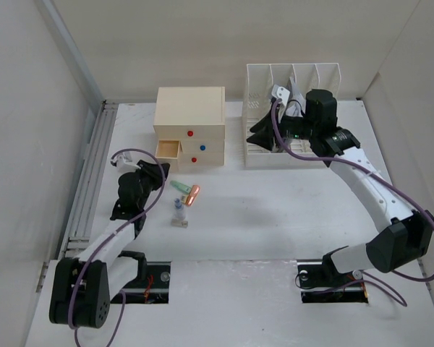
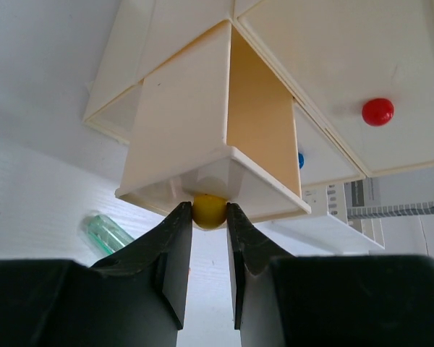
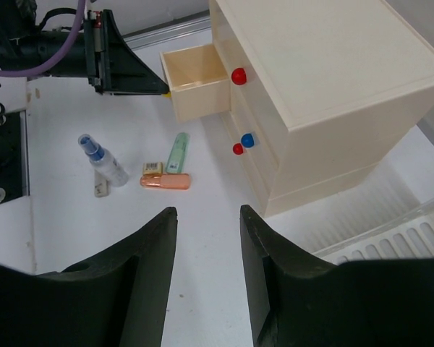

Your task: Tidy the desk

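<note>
- Although the small yellowish tag (image 3: 152,168) lying on the desk (image 1: 275,213) carries dark print, the marks are too small to read.
- The desk is the wide white tabletop under everything, with pale walls around it.
- The left arm reaches low over the desk from its base at the near left, its wrist pointing at the cream drawer box (image 1: 190,123).
- The left gripper (image 2: 208,214) is clamped on the yellow knob (image 2: 210,204) of the left-hand drawer (image 2: 202,123), one finger pressed to each side of it. That drawer stands partway out of the box.
- The right arm is bent at the elbow and stretched to the far right, its wrist above the front of the white file rack (image 1: 293,116).
- The right gripper (image 3: 206,231) hangs with its fingers partly open, its camera looking down across the desk at the drawer box.
- A red knob (image 3: 238,76), a blue knob (image 3: 247,140) and a second red knob (image 3: 237,149) show on the box's other drawer fronts.
- Near the box, between the arms, lie a spray bottle (image 3: 101,163) with a blue top, a green tube (image 3: 177,152) and an orange tube (image 3: 166,181). The tag sits just beside the orange tube.
</note>
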Controlling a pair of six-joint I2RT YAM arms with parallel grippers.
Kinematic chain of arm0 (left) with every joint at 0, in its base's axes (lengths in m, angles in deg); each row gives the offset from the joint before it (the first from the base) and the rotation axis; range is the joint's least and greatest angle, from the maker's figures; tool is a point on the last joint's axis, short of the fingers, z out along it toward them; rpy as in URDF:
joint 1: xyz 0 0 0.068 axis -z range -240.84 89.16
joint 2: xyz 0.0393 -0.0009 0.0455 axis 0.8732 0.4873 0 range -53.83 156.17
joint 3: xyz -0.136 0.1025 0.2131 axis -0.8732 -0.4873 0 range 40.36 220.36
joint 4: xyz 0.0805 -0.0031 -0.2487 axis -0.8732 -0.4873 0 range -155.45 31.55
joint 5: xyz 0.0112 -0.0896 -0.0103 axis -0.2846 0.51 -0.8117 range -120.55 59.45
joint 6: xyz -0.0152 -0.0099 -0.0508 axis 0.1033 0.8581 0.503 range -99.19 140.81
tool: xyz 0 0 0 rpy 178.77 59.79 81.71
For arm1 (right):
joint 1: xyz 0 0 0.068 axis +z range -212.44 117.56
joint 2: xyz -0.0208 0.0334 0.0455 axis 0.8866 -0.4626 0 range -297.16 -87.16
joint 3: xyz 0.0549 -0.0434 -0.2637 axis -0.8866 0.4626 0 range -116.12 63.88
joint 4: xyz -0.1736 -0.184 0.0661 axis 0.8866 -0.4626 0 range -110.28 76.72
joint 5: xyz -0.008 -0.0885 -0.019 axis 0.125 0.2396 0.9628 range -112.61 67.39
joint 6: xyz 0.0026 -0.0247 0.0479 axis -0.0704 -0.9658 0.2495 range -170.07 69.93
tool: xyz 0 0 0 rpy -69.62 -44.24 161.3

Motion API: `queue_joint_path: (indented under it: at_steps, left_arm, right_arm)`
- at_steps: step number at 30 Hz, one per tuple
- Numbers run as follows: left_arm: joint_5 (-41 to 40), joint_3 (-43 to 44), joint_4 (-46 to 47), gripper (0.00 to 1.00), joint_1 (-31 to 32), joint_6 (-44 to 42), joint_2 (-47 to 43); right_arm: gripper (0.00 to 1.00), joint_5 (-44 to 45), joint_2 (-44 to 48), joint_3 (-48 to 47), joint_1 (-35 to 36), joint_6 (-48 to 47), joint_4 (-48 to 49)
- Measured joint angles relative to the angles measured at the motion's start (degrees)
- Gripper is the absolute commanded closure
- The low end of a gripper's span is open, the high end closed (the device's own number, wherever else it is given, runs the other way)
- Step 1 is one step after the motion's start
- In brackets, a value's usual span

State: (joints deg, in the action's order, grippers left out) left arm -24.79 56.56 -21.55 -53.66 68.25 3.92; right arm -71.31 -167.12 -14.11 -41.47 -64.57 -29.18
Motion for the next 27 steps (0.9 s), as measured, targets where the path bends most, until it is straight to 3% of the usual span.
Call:
queue_joint_path:
  at_steps: [5, 7, 9, 10, 11, 15, 20, 27]
  left_arm:
    - [-0.20, -2.49, -2.84, 0.92, 0.55, 0.26, -5.33]
    - [-0.20, -3.17, -3.61, 0.87, 0.63, 0.50, -6.38]
    - [-0.09, -3.65, -3.89, 0.75, 0.66, 0.66, -6.67]
    - [-0.02, -3.82, -4.02, 0.56, 0.66, 0.70, -6.67]
    - [0.07, -3.93, -4.22, 0.45, 0.66, 0.70, -6.67]
    - [0.26, -4.09, -5.33, 0.22, 0.66, 1.14, -6.95]
    - [0.26, -3.72, -10.27, 0.17, 0.92, 1.29, -11.04]
    - [0.13, 4.52, -25.05, 0.17, 1.51, 0.81, -25.92]
  right_arm:
    - [0.54, -0.92, -0.02, 0.17, 0.00, 0.39, 0.11]
    - [0.54, -1.29, -0.07, 0.17, 0.00, 0.42, 0.11]
    - [0.53, -1.46, -0.28, 0.17, 0.00, 0.46, 0.13]
    - [0.50, -1.57, -0.39, 0.17, 0.00, 0.48, 0.11]
    - [0.44, -1.73, -0.61, 0.17, 0.00, 0.57, 0.11]
    - [0.31, -2.12, -1.22, 0.17, 0.22, 0.33, 0.07]
    - [0.25, -2.16, -2.05, 0.17, 2.14, -1.40, -0.50]
    - [0.25, -1.62, -6.62, 0.20, 10.08, -6.14, -2.58]
